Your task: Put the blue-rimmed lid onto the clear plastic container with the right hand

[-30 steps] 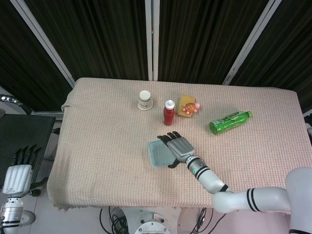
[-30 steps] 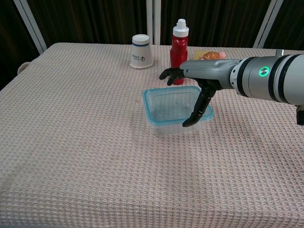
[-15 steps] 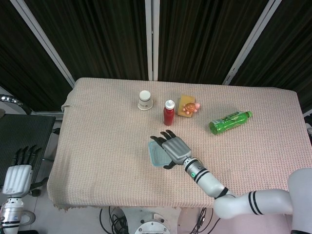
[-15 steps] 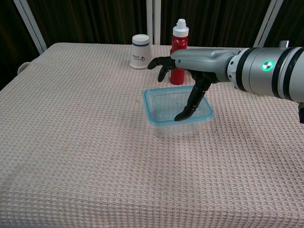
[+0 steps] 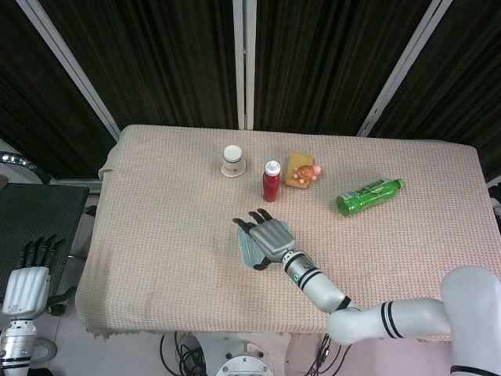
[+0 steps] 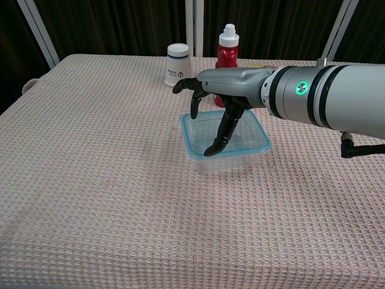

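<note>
Left hand hangs off the left edge of the table, above its level, fingers straight and a little apart, holding nothing. On the table, near the far edge and left of the middle, stands a white paper cup upside down. Just right of it a red bottle with a white cap stands upright, and beside that, toward the far edge, a small toy figure sits on a yellow pad. Nearer the front edge, around the middle of the table, sits the clear plastic container with the blue-rimmed lid lying on top of it, the rim following the container's outline; whether it is pressed fully home cannot be told. Right hand is spread above the lid, palm down, fingers apart and holding nothing; the thumb points down with its tip at or touching the lid's surface near its left half, while the other fingers reach past the container's far-left corner. Well to the right, toward the far-right corner, a green bottle lies on its side
</note>
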Tool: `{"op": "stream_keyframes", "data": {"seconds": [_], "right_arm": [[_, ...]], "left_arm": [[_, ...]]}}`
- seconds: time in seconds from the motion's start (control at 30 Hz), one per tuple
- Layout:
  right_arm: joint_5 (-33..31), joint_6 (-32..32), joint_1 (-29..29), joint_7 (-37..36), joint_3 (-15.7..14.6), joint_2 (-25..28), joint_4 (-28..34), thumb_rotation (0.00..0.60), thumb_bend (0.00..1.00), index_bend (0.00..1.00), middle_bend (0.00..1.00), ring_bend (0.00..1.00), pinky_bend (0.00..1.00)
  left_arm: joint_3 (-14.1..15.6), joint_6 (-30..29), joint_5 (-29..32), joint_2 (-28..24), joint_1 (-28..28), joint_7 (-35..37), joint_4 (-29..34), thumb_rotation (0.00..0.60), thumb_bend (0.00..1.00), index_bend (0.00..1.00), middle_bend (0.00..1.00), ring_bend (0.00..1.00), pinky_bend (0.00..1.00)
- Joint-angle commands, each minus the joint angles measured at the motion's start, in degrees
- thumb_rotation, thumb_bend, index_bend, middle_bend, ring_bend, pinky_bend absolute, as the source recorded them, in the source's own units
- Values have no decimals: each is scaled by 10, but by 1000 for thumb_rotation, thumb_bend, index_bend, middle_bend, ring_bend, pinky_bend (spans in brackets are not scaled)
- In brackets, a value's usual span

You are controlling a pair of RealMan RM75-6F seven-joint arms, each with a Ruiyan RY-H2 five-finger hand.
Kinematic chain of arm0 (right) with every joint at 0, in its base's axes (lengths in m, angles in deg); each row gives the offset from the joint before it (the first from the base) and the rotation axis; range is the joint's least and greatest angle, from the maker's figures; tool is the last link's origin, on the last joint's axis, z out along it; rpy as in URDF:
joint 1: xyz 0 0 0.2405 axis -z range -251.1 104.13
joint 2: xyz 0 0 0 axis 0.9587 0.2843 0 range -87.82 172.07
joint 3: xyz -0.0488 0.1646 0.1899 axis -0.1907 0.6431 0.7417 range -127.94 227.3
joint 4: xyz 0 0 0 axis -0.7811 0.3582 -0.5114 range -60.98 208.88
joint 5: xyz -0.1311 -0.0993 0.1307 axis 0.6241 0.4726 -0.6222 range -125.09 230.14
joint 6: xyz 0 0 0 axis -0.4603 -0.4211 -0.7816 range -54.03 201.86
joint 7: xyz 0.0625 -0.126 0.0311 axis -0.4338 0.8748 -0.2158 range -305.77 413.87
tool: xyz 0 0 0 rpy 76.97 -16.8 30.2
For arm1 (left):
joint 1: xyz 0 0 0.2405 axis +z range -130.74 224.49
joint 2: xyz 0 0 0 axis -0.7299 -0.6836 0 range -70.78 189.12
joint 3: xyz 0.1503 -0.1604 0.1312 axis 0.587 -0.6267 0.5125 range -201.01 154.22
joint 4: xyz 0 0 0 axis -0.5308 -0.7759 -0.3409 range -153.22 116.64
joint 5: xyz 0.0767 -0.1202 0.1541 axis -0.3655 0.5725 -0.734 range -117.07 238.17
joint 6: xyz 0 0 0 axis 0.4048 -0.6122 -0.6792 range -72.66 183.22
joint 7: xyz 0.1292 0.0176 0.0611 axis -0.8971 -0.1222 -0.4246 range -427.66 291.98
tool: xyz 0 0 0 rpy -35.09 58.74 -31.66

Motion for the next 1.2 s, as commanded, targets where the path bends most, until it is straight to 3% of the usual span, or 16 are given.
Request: {"op": "stream_keyframes", "data": {"seconds": [0.03, 0.73, 0.9, 1.2], "right_arm": [[0, 0, -1, 1, 0, -2, -1, 600, 0, 0, 270, 0, 0], [13, -17, 7, 20, -26, -22, -6, 600, 0, 0, 268, 0, 0], [69, -41, 32, -2, -32, -5, 20, 600, 0, 0, 268, 0, 0], [216, -74, 95, -30, -99, 43, 85, 600, 0, 0, 268, 0, 0]], "left_arm": [[-1, 1, 0, 0, -1, 0, 0, 600, 58, 129, 47, 0, 0], [0, 5, 0, 3, -3, 3, -5, 600, 58, 128, 47, 0, 0], [0, 3, 0, 4, 0, 5, -6, 600, 58, 128, 47, 0, 0], [0, 4, -3, 6, -3, 2, -5, 600, 58, 128, 47, 0, 0]]}}
